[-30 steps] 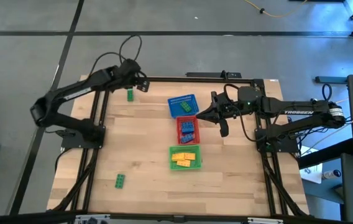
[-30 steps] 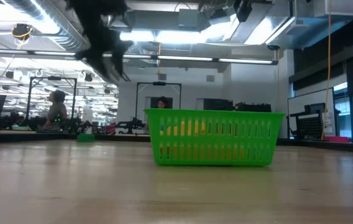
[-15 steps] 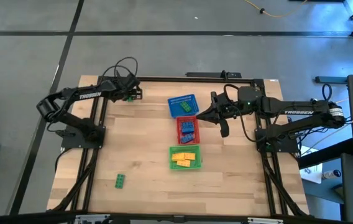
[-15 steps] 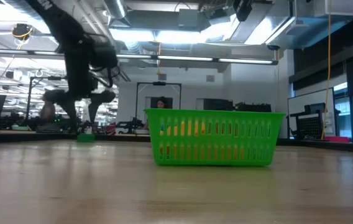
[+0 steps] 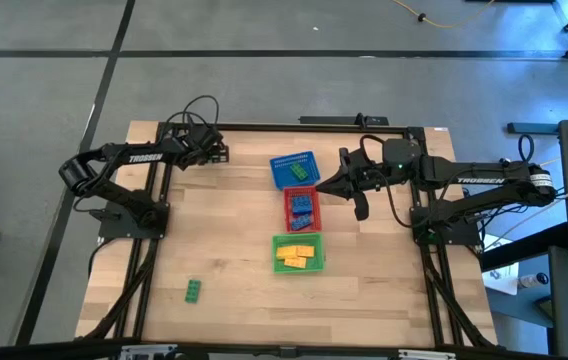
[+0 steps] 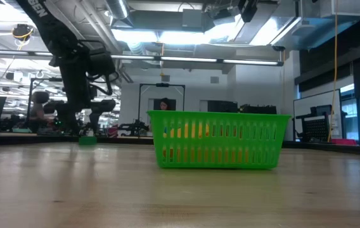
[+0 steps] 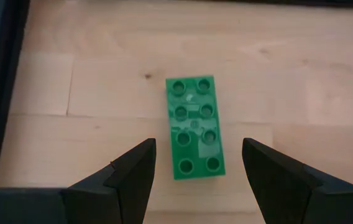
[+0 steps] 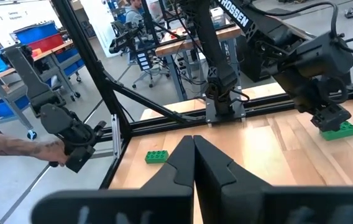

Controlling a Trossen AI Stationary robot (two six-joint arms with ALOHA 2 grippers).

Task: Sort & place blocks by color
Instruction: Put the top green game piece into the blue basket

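Wooden desk point(image 5: 224, 240) filling the middle of the high view, with three mesh baskets in a column at centre: blue basket point(image 5: 294, 169) on top, red basket point(image 5: 301, 207) below it, green basket point(image 5: 297, 252) lowest, holding yellow blocks point(image 5: 297, 254).

Left gripper point(image 5: 207, 150) at upper left of the high view, released, jaws spread either side of a green block point(image 7: 192, 126) without touching it. Right gripper point(image 5: 326, 187) at centre right, beside the red basket, clenched on nothing visible.

Risk, judged from here: closing across the block's narrow width looks sound, but an uneven descent could nudge the block askew or pinch only its near end, letting it swing or drop during carry.

Green block: flat rectangular brick, two rows of four studs, glossy, lying studs-up on the desk. A second green block point(image 5: 194, 290) at lower left, well apart from everything.
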